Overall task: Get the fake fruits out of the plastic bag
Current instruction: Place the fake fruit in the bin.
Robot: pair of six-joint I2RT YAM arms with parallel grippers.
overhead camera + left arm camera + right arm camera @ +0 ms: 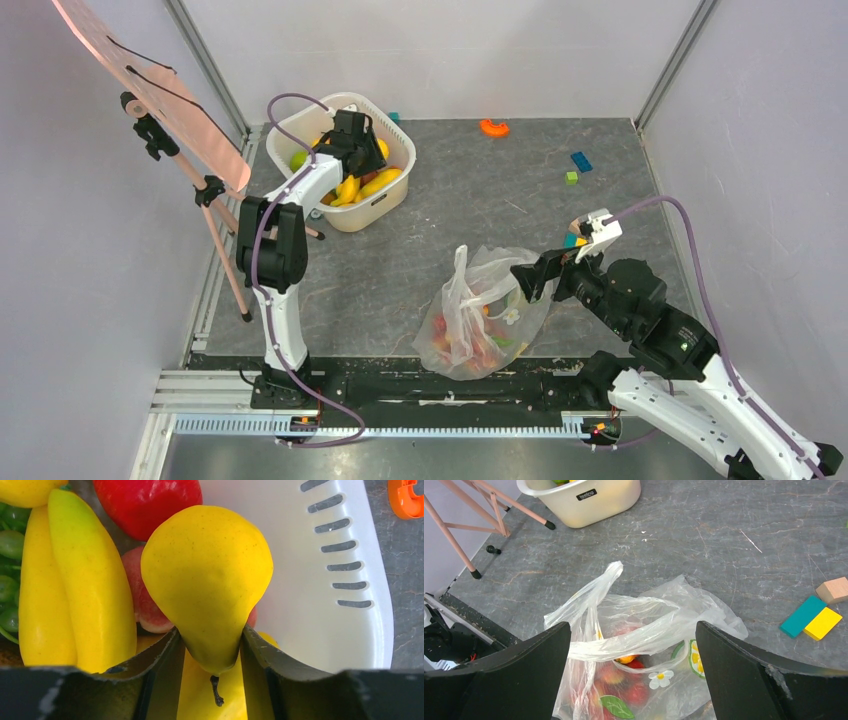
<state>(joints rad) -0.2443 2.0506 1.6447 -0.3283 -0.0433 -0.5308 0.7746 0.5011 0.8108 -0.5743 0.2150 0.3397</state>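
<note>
The clear plastic bag lies crumpled near the table's front edge, handles loose, with red, pink and orange fake fruits showing through it. My right gripper is open and empty, hovering well above the bag with nothing between its fingers; it is at the bag's right side in the top view. My left gripper is over the white tub, opening around the narrow stem end of a yellow pear, with the fingers on both sides.
The tub holds yellow bananas, a red fruit and green grapes. A pink board on a pink metal easel stands at the left. An orange piece and toy blocks lie at the back and right.
</note>
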